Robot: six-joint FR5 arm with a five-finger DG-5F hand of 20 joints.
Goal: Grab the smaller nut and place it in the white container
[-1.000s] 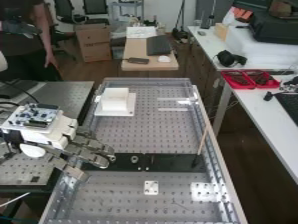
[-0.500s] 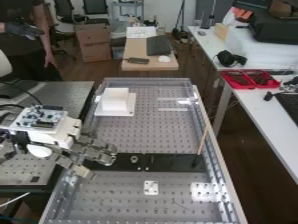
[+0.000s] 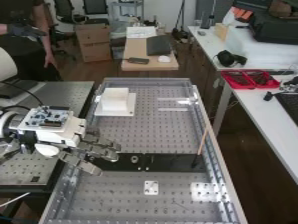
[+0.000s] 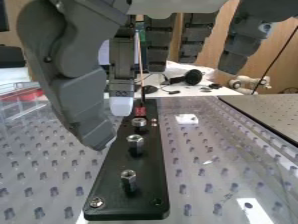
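In the high view the hand (image 3: 93, 150) is above the left end of the black bar, its fingers open and pointing right. The white container (image 3: 115, 102) stands on the far left part of the perforated plate, beyond the hand. The bearing (image 3: 134, 159) sits on the bar just right of the fingertips. From the wrist, the hand (image 4: 76, 90) hangs with relaxed fingers over the bar's side, touching none of the parts. Nearest the camera on the bar stands the smaller nut (image 4: 128, 178), then the larger nut (image 4: 135, 144), with the bearing (image 4: 139, 123) farthest away.
The black bar (image 3: 169, 162) crosses the perforated plate (image 3: 151, 135). A thin wooden stick (image 3: 202, 141) rises from its right end. A small white plate (image 3: 151, 188) lies nearer, and metal rails (image 3: 216, 165) edge the bench.
The hand has moved right along the bar, its fingers still open. The bearing and the white container have stayed in place.
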